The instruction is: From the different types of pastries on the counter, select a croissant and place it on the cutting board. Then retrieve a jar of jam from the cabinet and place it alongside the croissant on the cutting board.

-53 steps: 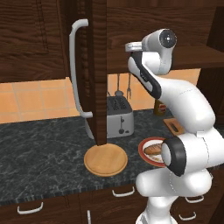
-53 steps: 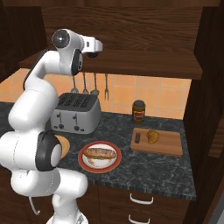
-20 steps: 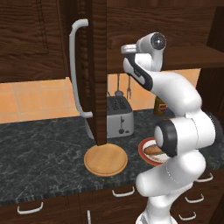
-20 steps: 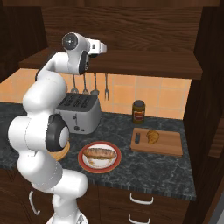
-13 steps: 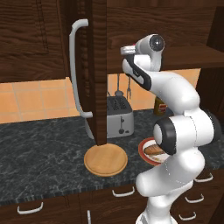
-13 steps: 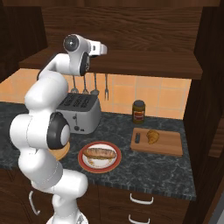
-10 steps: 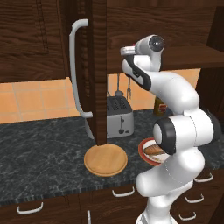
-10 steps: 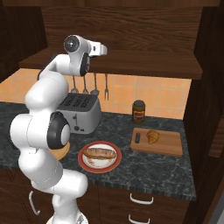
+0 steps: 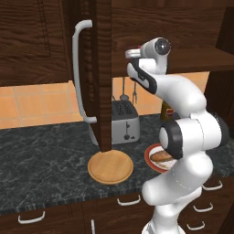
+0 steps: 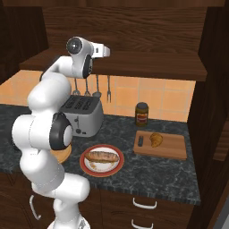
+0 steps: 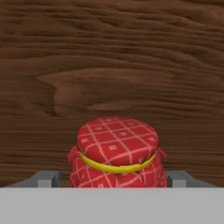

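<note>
Inside the cabinet (image 9: 98,68) | jar of jam (image 11: 117,154) sits between my wide-set fingers (image 11: 48,178) | croissant (image 10: 156,139) on cutting board (image 10: 172,149) | I'd centre, then close low.

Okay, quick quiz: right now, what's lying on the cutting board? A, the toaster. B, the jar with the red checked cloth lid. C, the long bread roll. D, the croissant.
D: in the right base view the croissant lies on the cutting board, while the bread roll sits on the red-rimmed plate.
</note>
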